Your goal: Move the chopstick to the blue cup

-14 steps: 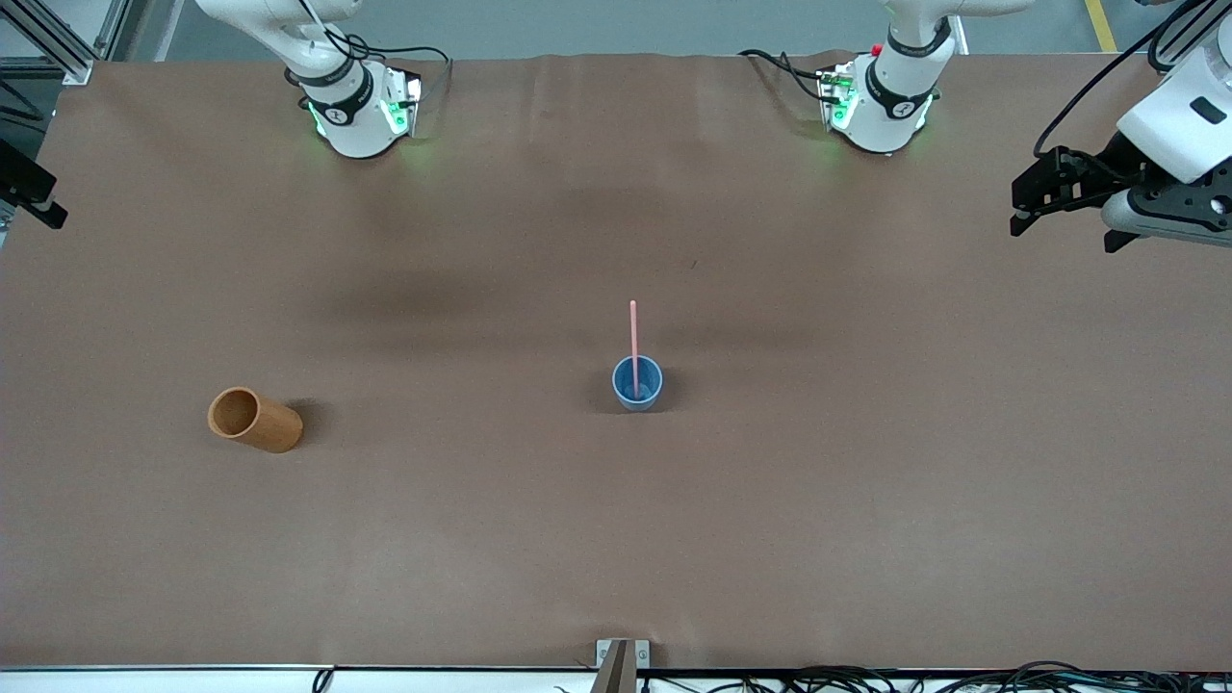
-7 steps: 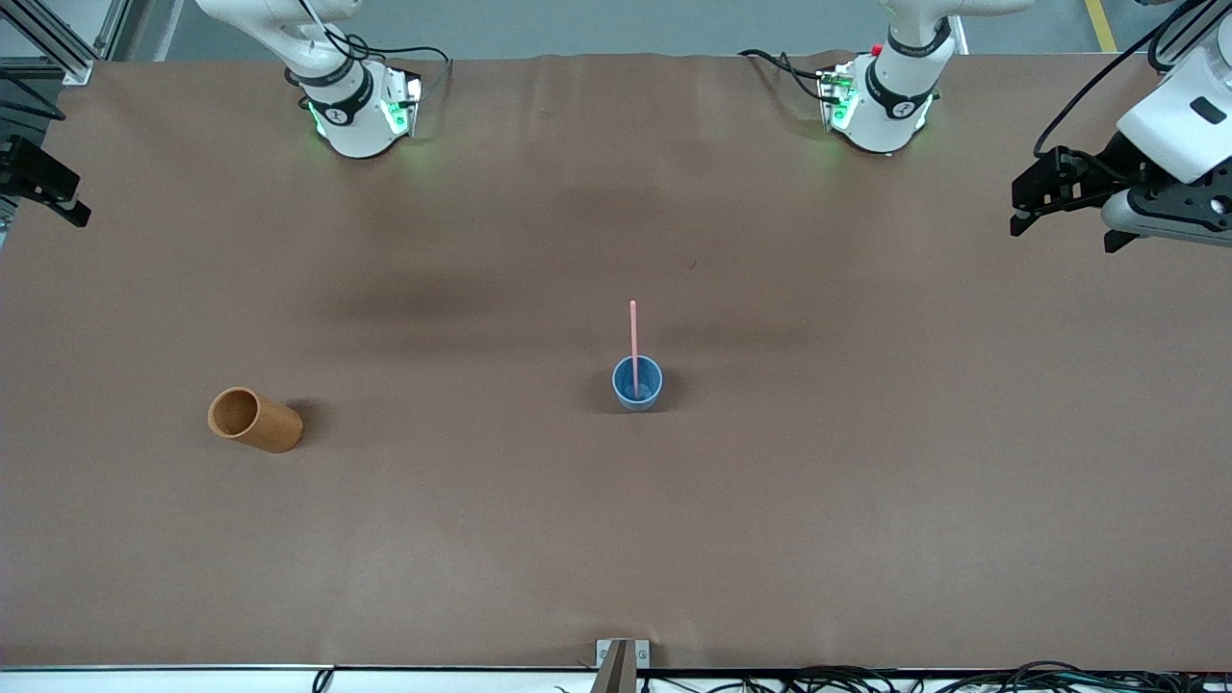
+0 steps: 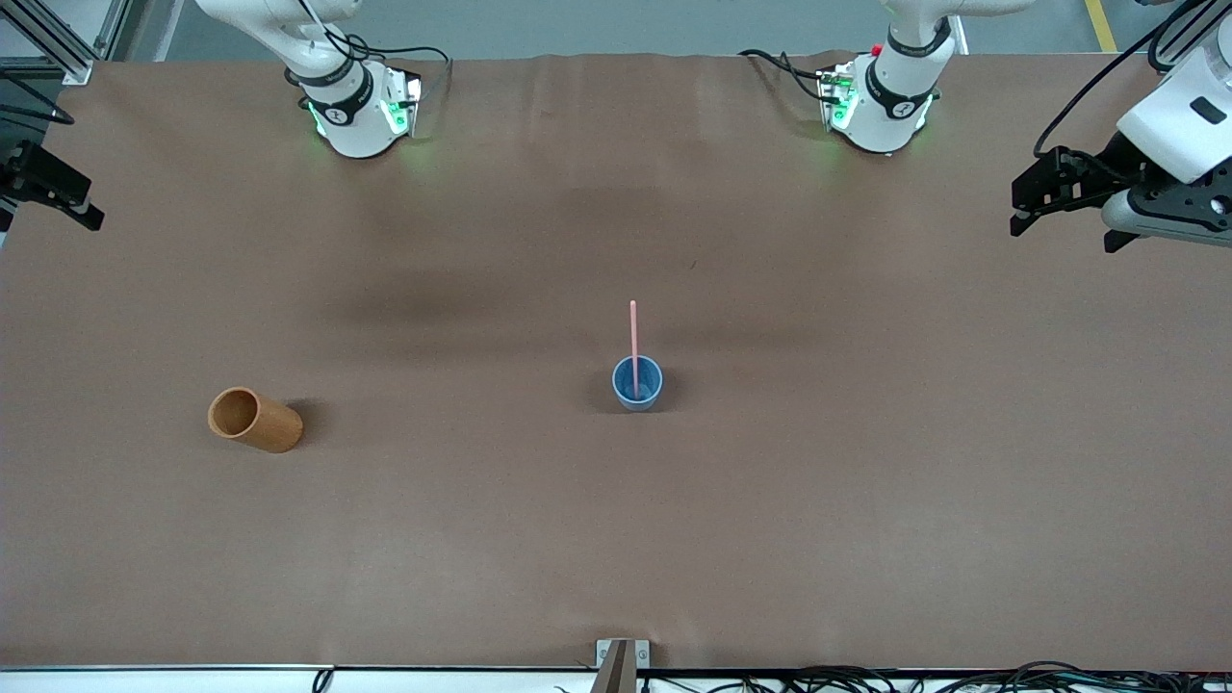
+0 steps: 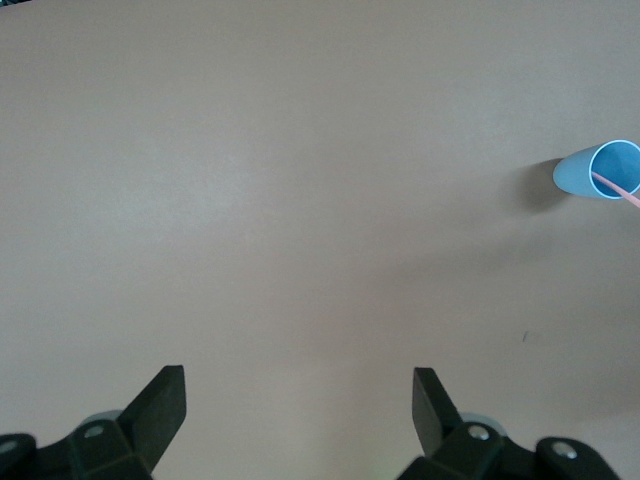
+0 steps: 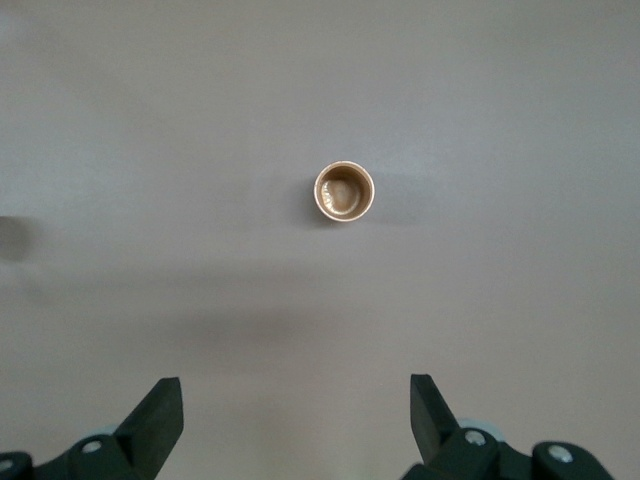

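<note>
The blue cup (image 3: 637, 383) stands upright near the middle of the table. The pale pink chopstick (image 3: 633, 339) stands in it, leaning on the rim and sticking out well above it. Both show at the edge of the left wrist view: the cup (image 4: 590, 175) and the chopstick (image 4: 620, 188). My left gripper (image 3: 1064, 229) is open and empty, up over the left arm's end of the table; its jaws also show wide apart in its own view (image 4: 297, 400). My right gripper (image 3: 53, 188) is open and empty over the right arm's end, as its own view (image 5: 297, 405) shows.
An orange-brown cylindrical cup (image 3: 255, 420) stands toward the right arm's end, slightly nearer the front camera than the blue cup. The right wrist view looks straight down into it (image 5: 345, 192), and it holds nothing. A brown cloth (image 3: 616, 539) covers the table.
My right gripper has come a little farther in over the table's edge. The left arm, the cups and the chopstick have not moved.
</note>
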Available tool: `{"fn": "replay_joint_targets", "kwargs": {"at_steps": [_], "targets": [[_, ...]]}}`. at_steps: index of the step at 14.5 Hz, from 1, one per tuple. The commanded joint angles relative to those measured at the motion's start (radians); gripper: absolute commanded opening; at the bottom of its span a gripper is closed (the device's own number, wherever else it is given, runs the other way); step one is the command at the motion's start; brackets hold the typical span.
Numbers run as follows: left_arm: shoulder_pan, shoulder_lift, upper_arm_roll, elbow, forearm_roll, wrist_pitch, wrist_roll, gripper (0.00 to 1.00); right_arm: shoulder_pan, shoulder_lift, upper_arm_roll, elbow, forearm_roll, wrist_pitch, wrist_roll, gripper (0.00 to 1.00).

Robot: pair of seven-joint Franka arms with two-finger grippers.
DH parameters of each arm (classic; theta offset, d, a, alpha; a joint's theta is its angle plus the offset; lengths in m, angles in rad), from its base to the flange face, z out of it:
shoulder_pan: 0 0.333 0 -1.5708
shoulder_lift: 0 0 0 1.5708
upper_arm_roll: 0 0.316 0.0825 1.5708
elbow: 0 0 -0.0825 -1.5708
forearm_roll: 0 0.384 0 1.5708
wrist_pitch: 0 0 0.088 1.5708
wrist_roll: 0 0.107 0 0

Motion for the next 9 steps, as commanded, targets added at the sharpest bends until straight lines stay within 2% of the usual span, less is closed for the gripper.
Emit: {"fn": "replay_joint_targets", "kwargs": {"at_steps": [1,9], "targets": [[-0.002,0.01,0.002,0.027,-0.002,-0.022,-0.01,1.0,-0.011,0.06,0.003,0.068,0.0,-0.045,-0.007,1.0],[-0.002,0.01,0.002,0.027,-0.005,-0.022,-0.01,1.0,-0.01,0.066,0.003,0.074,0.0,-0.051,-0.012,1.0]]}}
